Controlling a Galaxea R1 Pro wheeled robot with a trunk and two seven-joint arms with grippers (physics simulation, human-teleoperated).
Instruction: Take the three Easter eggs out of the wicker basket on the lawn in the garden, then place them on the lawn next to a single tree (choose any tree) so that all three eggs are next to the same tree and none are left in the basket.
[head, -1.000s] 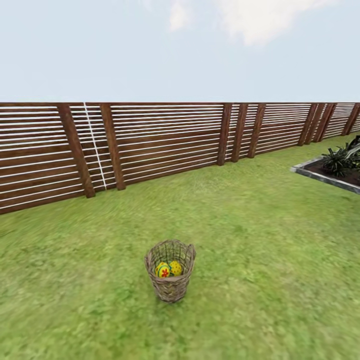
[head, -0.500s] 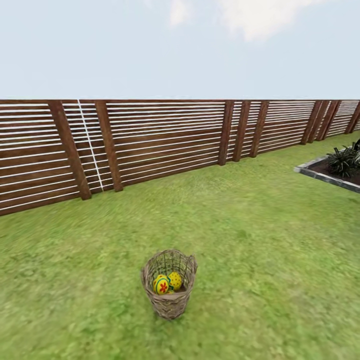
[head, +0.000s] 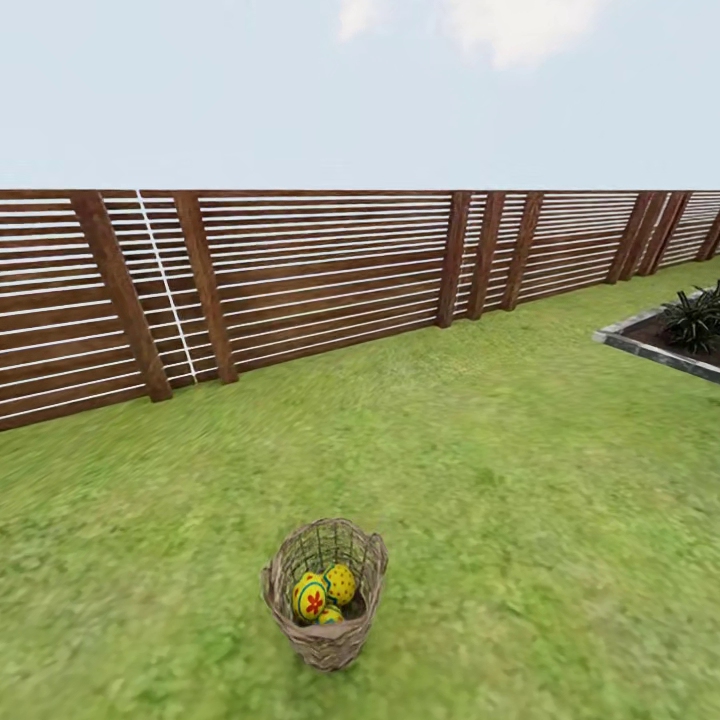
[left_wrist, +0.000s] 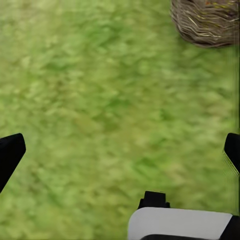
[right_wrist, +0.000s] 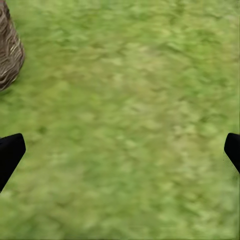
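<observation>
Right now the wicker basket (head: 325, 592) sits on the lawn (head: 520, 500) with the eggs (head: 322, 593) inside. Both grippers (left_wrist: 120, 152) (right_wrist: 120, 152) hang wide open over grass. A clumsy reach could tip the light basket.

1. No text, labels, brands, numbers or signs can be read anywhere in the views.
2. The eggs (head: 318, 597) in the basket (head: 325, 592) carry painted dots and a red flower-like mark, not lettering.

Open lawn (head: 520, 520) all around wicker basket (head: 325, 630) (top uncovered), fence (head: 300, 290) well back
</observation>
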